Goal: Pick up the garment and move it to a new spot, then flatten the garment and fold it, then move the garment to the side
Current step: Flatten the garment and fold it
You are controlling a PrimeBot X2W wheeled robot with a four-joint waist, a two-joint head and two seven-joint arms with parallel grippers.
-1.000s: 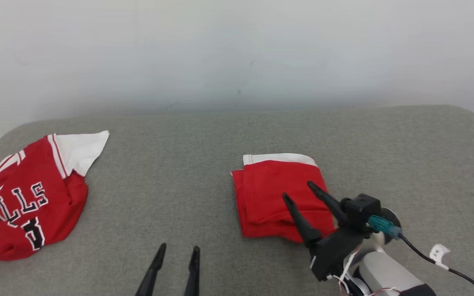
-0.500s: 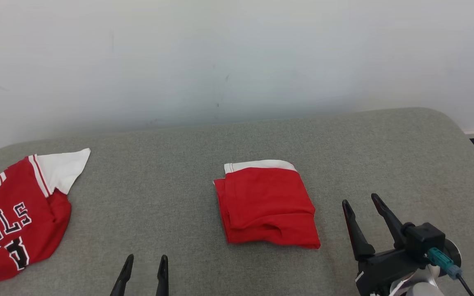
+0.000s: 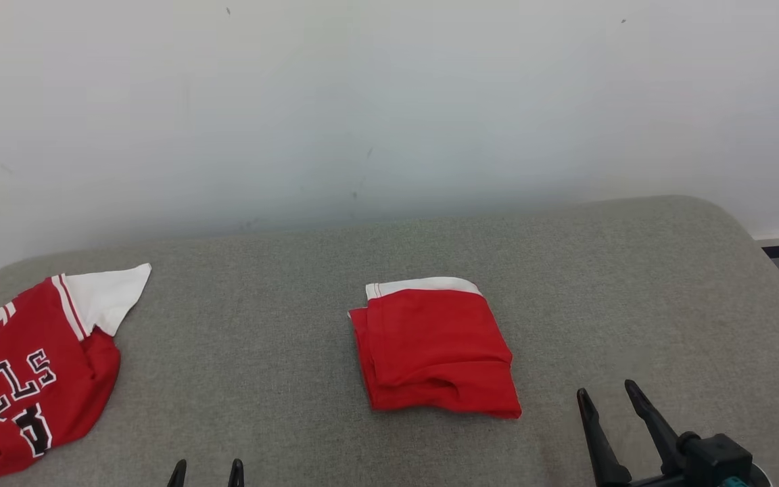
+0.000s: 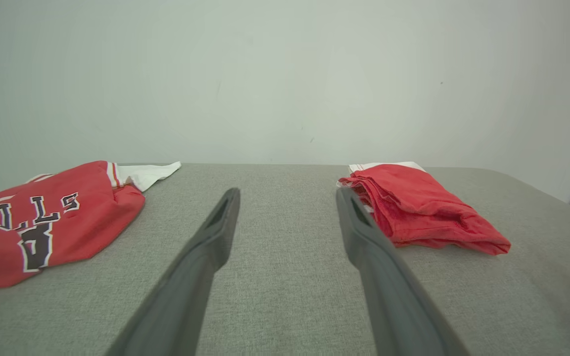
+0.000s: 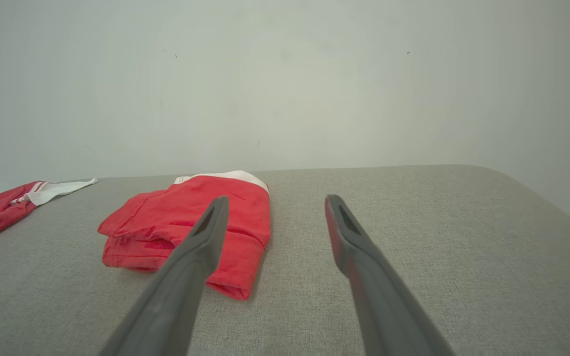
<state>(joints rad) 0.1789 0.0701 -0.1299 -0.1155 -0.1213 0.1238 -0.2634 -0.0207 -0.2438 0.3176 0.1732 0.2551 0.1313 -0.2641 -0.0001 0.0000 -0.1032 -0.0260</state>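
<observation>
Garments, two.
- Item one: folded red garment (image 3: 433, 358), white band along its far side. It is laid near the middle of the grey fabric worktop (image 3: 633, 284), somewhat toward the near edge.
- Item two: red jersey (image 3: 17, 385), black-and-white lettering, one white sleeve. It is laid crumpled at the worktop's left edge, well apart from item one.

Grippers, two: left gripper (image 3: 207, 464) and right gripper (image 3: 604, 388). Both are seen at the near edge with fingers spread wide and nothing held.
</observation>
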